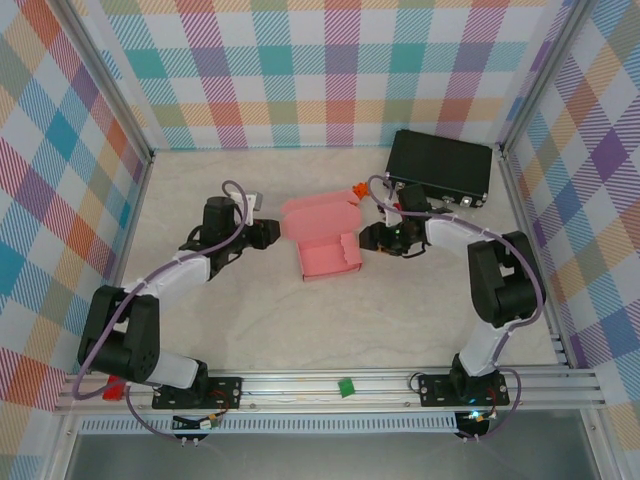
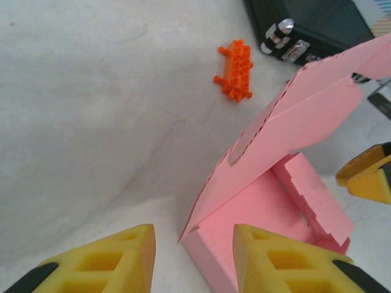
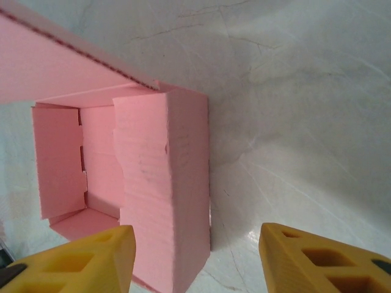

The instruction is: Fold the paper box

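Two spread, empty tools from above: my left gripper (image 1: 268,233) at 9 o'clock of the paper box (image 1: 325,245), which sits mid table (image 1: 250,330), right gripper (image 1: 368,238) at 3; left wrist, box corner ahead at 1; right wrist, side wall between my jaws, so right is nearer.

No writing, label, brand or number can be read anywhere. The paper box (image 1: 325,240) is plain pink card, and the black case (image 1: 440,165) bears nothing legible.
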